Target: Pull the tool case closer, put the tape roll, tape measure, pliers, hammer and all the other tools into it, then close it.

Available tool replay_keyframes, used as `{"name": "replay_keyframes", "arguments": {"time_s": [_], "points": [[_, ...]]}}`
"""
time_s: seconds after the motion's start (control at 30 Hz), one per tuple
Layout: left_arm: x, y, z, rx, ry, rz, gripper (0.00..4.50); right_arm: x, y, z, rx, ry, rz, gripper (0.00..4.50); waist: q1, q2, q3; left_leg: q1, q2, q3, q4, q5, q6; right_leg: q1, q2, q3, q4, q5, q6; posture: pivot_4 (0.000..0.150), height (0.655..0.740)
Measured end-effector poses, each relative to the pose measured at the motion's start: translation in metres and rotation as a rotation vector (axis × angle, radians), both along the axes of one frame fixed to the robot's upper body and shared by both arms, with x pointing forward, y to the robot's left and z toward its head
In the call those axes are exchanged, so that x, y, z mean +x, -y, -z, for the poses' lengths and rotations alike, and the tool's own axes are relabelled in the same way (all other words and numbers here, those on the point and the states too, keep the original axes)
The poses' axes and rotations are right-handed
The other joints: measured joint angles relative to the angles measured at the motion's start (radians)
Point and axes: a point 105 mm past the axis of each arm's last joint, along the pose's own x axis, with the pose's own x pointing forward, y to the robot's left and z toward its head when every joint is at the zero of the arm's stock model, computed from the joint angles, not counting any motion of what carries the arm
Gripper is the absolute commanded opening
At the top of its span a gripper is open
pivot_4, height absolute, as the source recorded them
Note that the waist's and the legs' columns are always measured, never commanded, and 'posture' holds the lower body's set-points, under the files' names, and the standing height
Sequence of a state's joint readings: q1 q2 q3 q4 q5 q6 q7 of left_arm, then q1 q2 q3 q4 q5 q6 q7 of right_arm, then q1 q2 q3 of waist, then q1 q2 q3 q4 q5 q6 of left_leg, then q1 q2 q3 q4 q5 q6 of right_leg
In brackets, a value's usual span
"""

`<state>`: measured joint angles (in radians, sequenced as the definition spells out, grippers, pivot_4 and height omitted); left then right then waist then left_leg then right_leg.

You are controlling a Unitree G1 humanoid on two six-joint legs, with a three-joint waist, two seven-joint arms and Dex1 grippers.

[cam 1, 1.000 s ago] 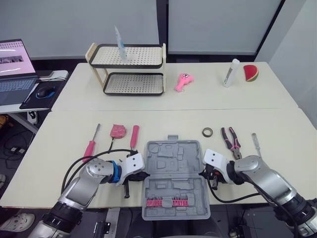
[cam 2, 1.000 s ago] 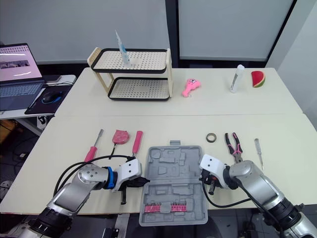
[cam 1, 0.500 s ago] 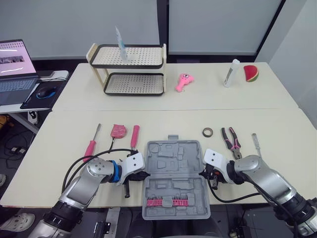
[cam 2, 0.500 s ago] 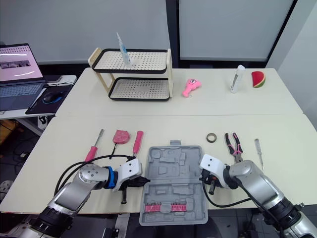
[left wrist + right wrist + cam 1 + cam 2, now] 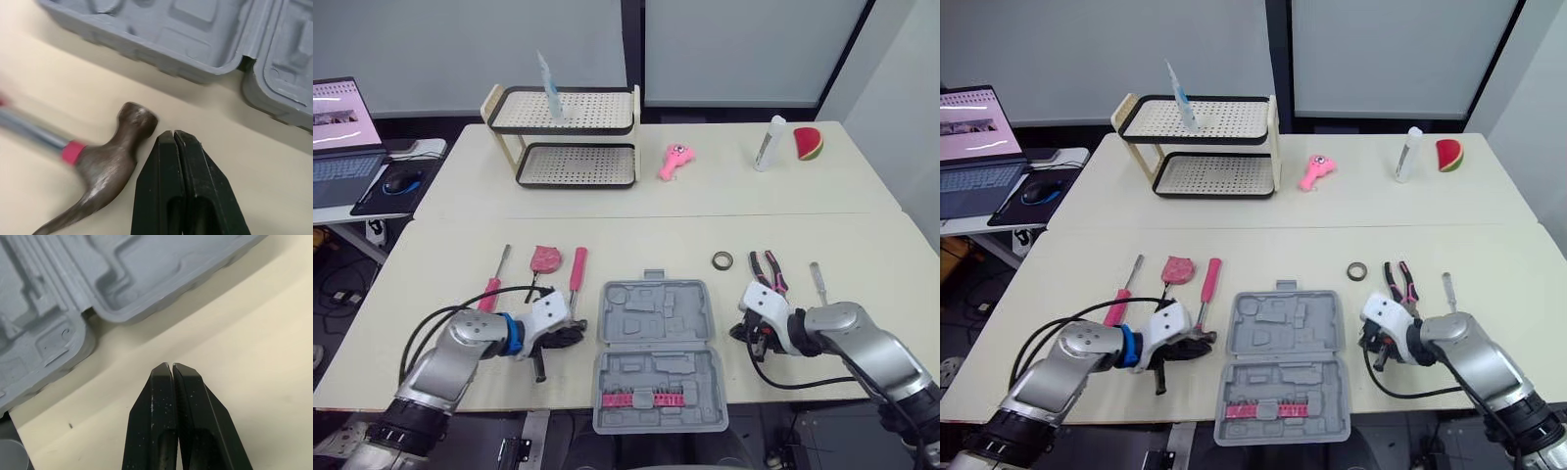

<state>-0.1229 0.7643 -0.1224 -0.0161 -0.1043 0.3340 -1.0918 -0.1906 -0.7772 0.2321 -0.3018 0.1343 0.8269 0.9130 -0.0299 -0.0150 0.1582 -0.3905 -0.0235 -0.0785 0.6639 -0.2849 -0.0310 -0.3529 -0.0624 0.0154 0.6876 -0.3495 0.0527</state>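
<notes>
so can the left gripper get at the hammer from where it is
Probably yes: the left gripper sits right beside the hammer head, with only bare table between them. It is shut, so it would have to open first. The case lies close by but not in between.

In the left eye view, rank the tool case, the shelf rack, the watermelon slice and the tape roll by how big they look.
1. tool case, though it lies nearer the camera, so its lead over the rack is unsure
2. shelf rack
3. watermelon slice
4. tape roll
</notes>
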Motion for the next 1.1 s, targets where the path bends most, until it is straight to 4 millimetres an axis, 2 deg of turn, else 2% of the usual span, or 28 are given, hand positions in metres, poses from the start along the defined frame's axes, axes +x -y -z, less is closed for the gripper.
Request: {"name": "replay_keyframes", "arguments": {"time_s": [0.13,0.27,0.33,0.47,0.6,0.7,0.8,0.9,1.1], "points": [[0.007,-0.029,-0.027,-0.08,0.083,-0.121,0.0,-0.003,0.012,-0.02,0.045,0.107,0.017,0.02,0.002,0.0,0.0,-0.003,0.0,-0.001,0.0,0.0,0.0,-0.001,-0.001,0.0,-0.002,0.0,0.0,0.15,0.7356],[0.018,-0.086,-0.064,-0.125,0.242,-0.349,0.0,-0.006,0.038,-0.052,0.087,0.268,0.074,0.02,0.003,0.0,0.0,-0.002,0.0,-0.002,0.0,0.0,0.0,0.001,-0.002,-0.001,-0.003,0.0,0.0,0.15,0.7356],[0.016,-0.115,-0.072,-0.132,0.284,-0.462,0.0,-0.008,0.053,-0.064,0.074,0.336,0.106,0.02,0.003,0.0,0.0,-0.002,0.0,-0.001,0.0,0.0,0.0,0.001,-0.002,-0.001,-0.003,0.0,0.0,0.15,0.7356],[0.002,-0.167,-0.076,-0.141,0.361,-0.676,0.0,-0.019,0.09,-0.076,0.018,0.421,0.189,0.02,0.003,0.0,0.0,-0.002,0.0,-0.001,-0.001,0.0,0.0,0.001,-0.002,-0.001,-0.004,0.0,0.0,0.15,0.7356],[-0.022,-0.202,-0.065,-0.113,0.379,-0.82,0.0,-0.034,0.126,-0.073,-0.034,0.433,0.258,0.02,0.002,0.0,0.0,0.0,0.0,-0.001,-0.001,0.0,0.0,0.003,-0.005,0.0,-0.005,0.0,0.0,0.15,0.7356],[-0.038,-0.219,-0.056,-0.107,0.391,-0.91,0.0,-0.04,0.152,-0.07,-0.044,0.44,0.344,0.02,0.002,0.0,0.0,0.001,0.0,0.0,-0.001,0.0,0.0,0.004,-0.006,0.0,-0.005,0.0,0.0,0.15,0.7356],[-0.051,-0.221,-0.041,-0.133,0.371,-0.956,0.58,-0.042,0.166,-0.066,-0.029,0.46,0.415,0.66,0.002,0.0,0.0,0.002,0.0,0.0,-0.002,0.0,0.0,0.005,-0.006,0.001,-0.005,0.0,0.0,0.15,0.7356],[-0.062,-0.221,-0.028,-0.157,0.342,-0.996,1.53,-0.043,0.173,-0.059,-0.01,0.46,0.459,1.17,0.001,0.0,0.0,0.002,0.0,0.0,-0.002,0.0,0.0,0.005,-0.007,0.001,-0.005,0.0,0.0,0.15,0.7356],[-0.073,-0.223,-0.026,-0.164,0.343,-1.032,3.47,-0.043,0.172,-0.058,0.013,0.459,0.465,2.21,0.002,0.0,0.0,0.004,0.0,0.0,-0.002,0.0,0.0,0.007,-0.007,0.001,-0.005,0.0,0.0,0.15,0.7356]]}}
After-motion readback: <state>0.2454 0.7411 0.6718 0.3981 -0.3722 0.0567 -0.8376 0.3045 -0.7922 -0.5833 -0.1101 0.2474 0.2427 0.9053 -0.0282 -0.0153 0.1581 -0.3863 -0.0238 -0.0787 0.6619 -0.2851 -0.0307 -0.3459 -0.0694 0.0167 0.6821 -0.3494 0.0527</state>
